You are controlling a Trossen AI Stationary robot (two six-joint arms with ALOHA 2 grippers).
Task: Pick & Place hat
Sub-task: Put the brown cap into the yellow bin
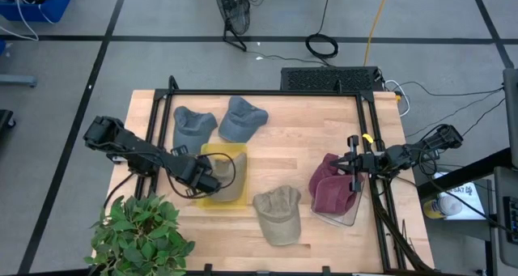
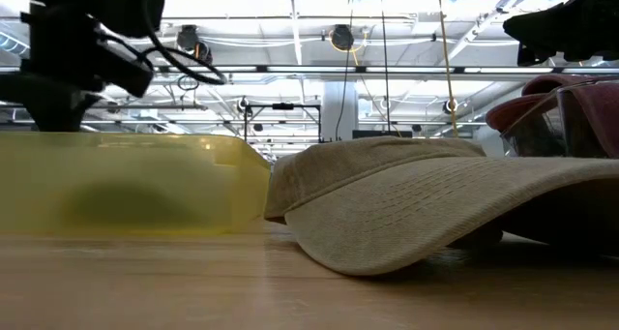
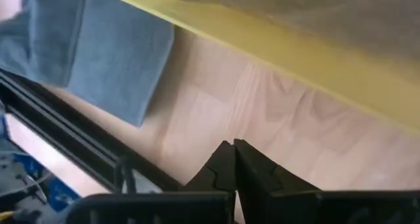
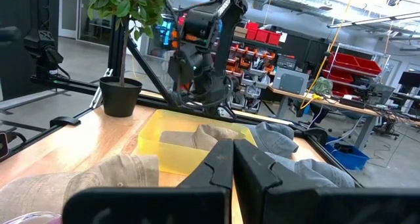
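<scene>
1. Khaki cloth cap (image 1: pixel 230 181) lies inside the translucent yellow plastic bin (image 1: pixel 208 154), left of centre.
2. Left gripper (image 1: pixel 212 179) hangs at the bin's left edge, fingers pressed together, empty.
3. Right gripper (image 1: pixel 350 167), fingers together, hovers over the maroon cap (image 1: pixel 328 188) at right.

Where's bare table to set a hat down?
Widest free patch: bare table between the blue-grey hats and the maroon hat in the clear bin. A smaller strip lies along the near edge below the yellow bin, left of the tan hat. Crowded: around the yellow bin, where the left tool sits.
</scene>
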